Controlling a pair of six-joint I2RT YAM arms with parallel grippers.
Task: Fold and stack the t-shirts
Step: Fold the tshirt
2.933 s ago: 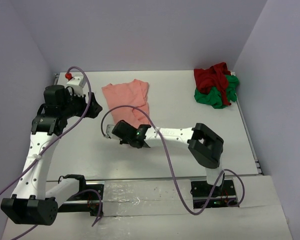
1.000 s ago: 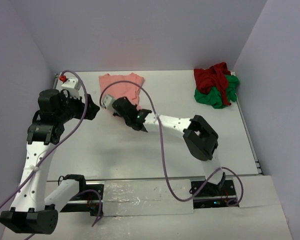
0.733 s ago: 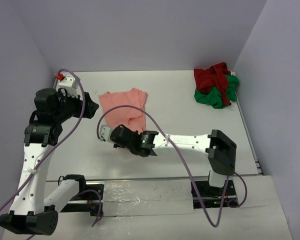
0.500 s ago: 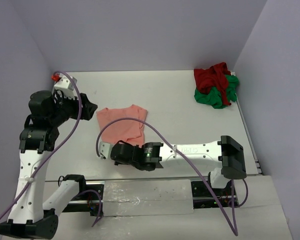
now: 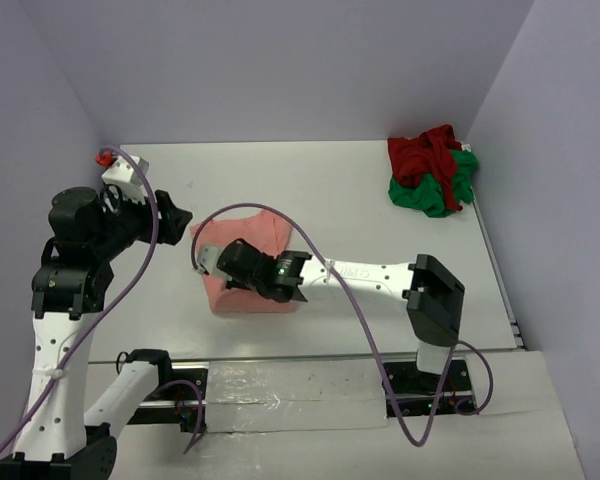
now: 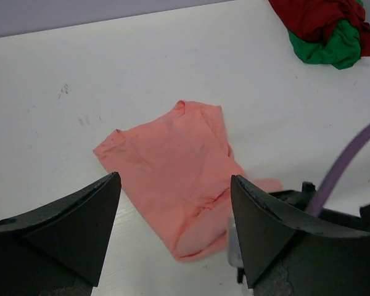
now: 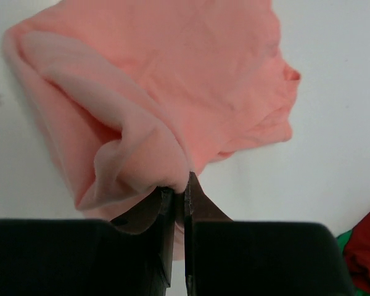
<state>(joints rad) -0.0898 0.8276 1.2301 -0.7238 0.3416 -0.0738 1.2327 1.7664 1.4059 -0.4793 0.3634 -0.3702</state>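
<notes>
The right gripper [image 7: 177, 191] is pinched nearly shut on a bunched fold of the salmon-pink t-shirt [image 5: 248, 303], low over the near-left part of the table [image 5: 360, 200]; a second ago the shirt lay further back by the far edge. The right arm has since dragged it toward the bases and doubled back, so the gripped edge now rides above the rest of the cloth; this looks like a fold in progress rather than a finished one, since the cloth under the jaws is rumpled and the far corner lies loose. Just left of the shirt, the left gripper [image 5: 175, 217] hangs wide and empty, having drawn off to the side; it touches nothing. Well apart in the far right corner, the dark red t-shirt [image 5: 425, 155] lies heaped on the bright green t-shirt [image 5: 442, 192], both unfolded; most of the task remains.
</notes>
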